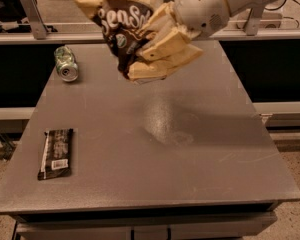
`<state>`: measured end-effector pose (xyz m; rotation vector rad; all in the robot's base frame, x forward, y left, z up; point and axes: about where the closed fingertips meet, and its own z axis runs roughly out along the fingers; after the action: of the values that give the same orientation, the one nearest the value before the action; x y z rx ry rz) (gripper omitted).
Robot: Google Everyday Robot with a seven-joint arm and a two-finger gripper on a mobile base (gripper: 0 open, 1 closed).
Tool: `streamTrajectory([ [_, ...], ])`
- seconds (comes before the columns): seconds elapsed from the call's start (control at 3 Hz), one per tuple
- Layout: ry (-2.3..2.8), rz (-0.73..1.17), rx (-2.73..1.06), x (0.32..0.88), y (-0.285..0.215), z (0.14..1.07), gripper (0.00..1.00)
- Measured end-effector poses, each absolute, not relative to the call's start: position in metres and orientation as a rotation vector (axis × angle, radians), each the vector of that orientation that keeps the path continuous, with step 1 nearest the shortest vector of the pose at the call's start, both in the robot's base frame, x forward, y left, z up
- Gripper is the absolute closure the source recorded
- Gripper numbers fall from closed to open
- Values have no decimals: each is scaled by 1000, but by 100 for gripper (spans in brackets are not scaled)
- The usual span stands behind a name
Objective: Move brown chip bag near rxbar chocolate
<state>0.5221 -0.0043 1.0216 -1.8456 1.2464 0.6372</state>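
Note:
My gripper (157,41) is shut on the brown chip bag (121,23), a crinkly dark-brown bag with tan ends and white "Sea Salt" lettering. It holds the bag in the air above the far middle of the grey table (155,134). The tan fingers (165,51) clamp the bag's lower right part. The rxbar chocolate (56,153), a flat dark bar with white text and a white label patch, lies near the table's front left edge, well apart from the bag.
A crushed green can (66,64) lies on its side at the table's far left. A metal rail (35,9) and a counter run behind the table. The white arm (215,4) reaches in from the upper right.

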Motion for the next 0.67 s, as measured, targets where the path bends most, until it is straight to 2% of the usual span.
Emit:
streamTrajectory([
  [0.33,1129,652,-1986,503,46,1025,100],
  [0.67,1132,638,-2061,498,73,1014,82],
])
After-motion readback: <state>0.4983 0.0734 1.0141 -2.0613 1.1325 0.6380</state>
